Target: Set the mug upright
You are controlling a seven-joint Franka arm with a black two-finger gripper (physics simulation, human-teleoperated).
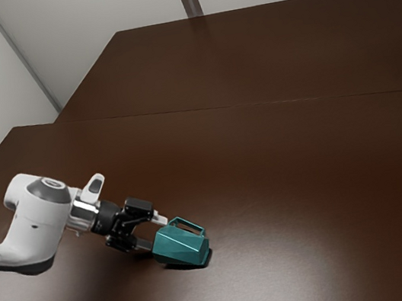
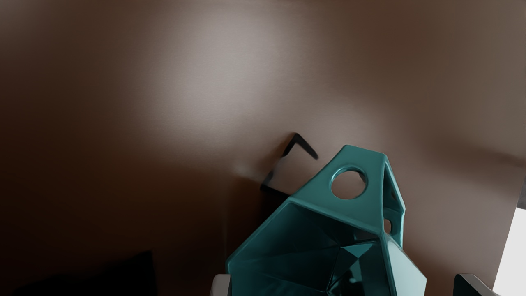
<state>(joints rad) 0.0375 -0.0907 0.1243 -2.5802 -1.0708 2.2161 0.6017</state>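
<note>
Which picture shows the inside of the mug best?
The wrist view, because it looks into the mug's open end, though the bottom edge cuts some off. The exterior view shows the mug's outer walls and handle, with its inside hidden.

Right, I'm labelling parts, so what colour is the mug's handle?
The handle is teal, clearest in the wrist view.

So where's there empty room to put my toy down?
Lots: the near tabletop is bare from the mug to the exterior view's right edge, and so is the far tabletop behind it. It's crowded at the mug, where the open gripper is close.
</note>
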